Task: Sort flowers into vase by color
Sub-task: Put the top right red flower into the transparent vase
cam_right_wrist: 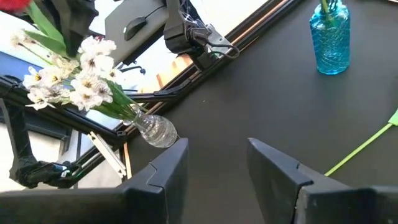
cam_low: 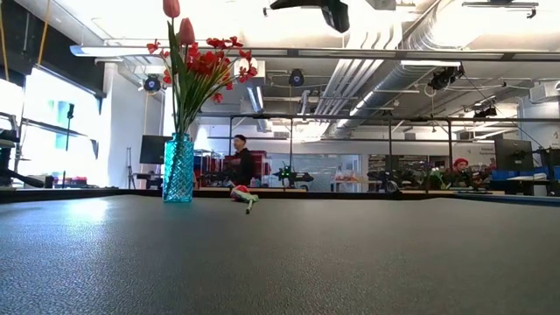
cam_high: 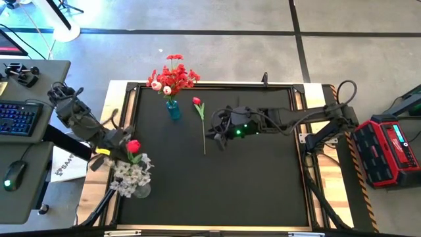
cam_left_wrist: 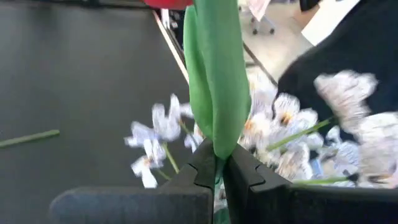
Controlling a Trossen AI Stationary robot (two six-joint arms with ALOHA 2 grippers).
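My left gripper point(cam_high: 122, 146) is shut on a red tulip point(cam_high: 133, 145) above the clear vase point(cam_high: 141, 191) of white blossoms point(cam_high: 133, 174) at the table's near left edge. In the left wrist view the green leaves point(cam_left_wrist: 217, 81) rise from the fingers, with white blossoms point(cam_left_wrist: 273, 124) behind. A blue vase point(cam_high: 173, 109) of red flowers point(cam_high: 172, 76) stands at the far edge. Another red tulip point(cam_high: 199, 115) lies flat on the mat. My right gripper point(cam_high: 220, 133) hovers open beside that tulip's stem point(cam_right_wrist: 364, 148). My left gripper pinches the red tulip between its two fingers point(cam_left_wrist: 249, 177) on the leaf-wrapped stem point(cam_left_wrist: 217, 140), below the bloom. It comes from the table's left side. The tulip is lifted clear over the white blossoms. Its lower stem is hidden by the fingers.
The black mat point(cam_high: 263, 184) is bare across its middle and right. A raised wooden frame point(cam_high: 309, 164) borders it. A desk with keyboard point(cam_high: 16, 118) and mouse sits left of the table, and a red case point(cam_high: 388, 148) sits on the right. A person point(cam_low: 238, 162) stands in the room beyond.
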